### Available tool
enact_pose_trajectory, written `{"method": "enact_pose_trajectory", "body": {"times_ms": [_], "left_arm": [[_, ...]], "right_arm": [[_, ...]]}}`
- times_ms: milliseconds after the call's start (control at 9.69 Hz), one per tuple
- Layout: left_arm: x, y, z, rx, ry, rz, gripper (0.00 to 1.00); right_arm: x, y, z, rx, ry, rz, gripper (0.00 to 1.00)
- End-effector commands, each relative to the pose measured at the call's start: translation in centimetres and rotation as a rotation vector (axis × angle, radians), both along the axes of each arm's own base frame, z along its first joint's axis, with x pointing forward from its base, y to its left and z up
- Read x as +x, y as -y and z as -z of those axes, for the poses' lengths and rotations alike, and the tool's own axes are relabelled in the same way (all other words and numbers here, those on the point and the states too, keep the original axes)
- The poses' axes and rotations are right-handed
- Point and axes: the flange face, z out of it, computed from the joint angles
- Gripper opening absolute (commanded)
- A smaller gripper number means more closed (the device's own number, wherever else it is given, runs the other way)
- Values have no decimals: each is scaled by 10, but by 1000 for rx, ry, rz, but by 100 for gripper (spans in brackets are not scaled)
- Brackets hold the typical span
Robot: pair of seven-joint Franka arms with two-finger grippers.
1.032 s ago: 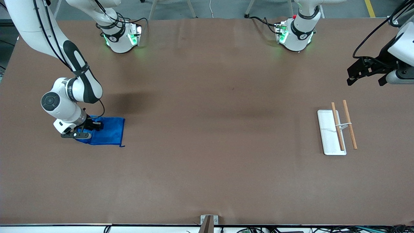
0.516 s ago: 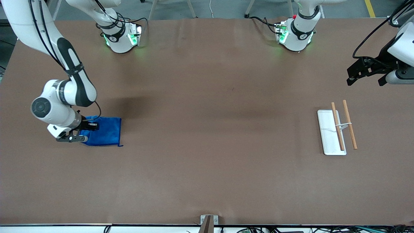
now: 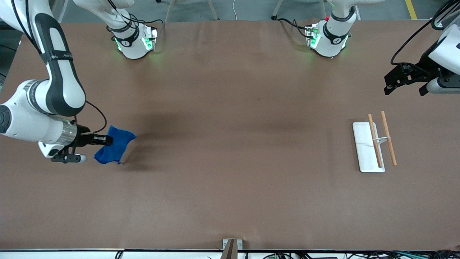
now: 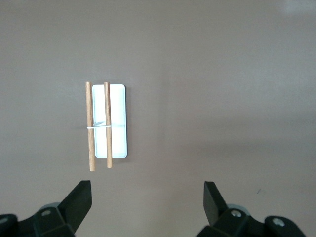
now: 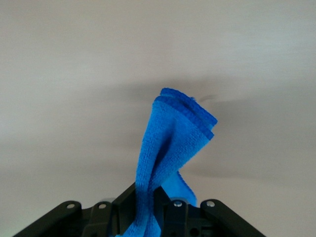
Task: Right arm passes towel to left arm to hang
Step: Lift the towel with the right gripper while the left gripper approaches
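The right arm (image 3: pixel 54 68) comes down from its base along the edge of the desk (image 3: pixel 230 187) at its own end, elbow bent, with the forearm turned so that the right hand (image 3: pixel 105 139) points nearly straight down at the desk. Its fingers are pressed together on one edge of the towel (image 3: pixel 114 146), which hangs crumpled and twisted from the grip, clear of the desk with its shadow on the surface just beside it. In the right wrist view the towel (image 5: pixel 173 153) rises out of the closed fingers as a folded, twisted blue strip. Well apart from the towel, at the other end of the desk, the left arm (image 3: pixel 444 54) waits with its left hand (image 3: pixel 404 81) up in the air, over bare desk close to the white tray (image 3: pixel 363 158). In the left wrist view the left hand (image 4: pixel 147 200) has its fingers (image 4: pixel 79 200) spread wide apart and holding nothing, looking down on the tray (image 4: pixel 117 123). Two wooden sticks (image 3: pixel 381 138) joined by a white band lie by the tray, one on it and one on the desk beside it.
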Motion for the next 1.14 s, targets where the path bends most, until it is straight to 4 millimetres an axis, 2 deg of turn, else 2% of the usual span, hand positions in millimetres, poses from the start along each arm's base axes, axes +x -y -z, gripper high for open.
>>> {"method": "enact_pose_trajectory", "body": {"times_ms": [0,310,516,723,1032], "left_arm": [[5,1,16,22,-37,12,100],[6,5,25,8,-59,40,100],[7,11,31,-29,-82,114,100],[3,21,50,-174,-144,191,100],[4,38,80,-375,-273,214,100]], "right_arm": [[-7,-65,-18,247,-18,63,1],[-20,-159,-35,604,-76,143,1],[-32,-208,-47,803,-91,142,1],[-48,-256,-52,1006,-95,144,1],[-70,-319,-31,1265,-79,178,1]]}}
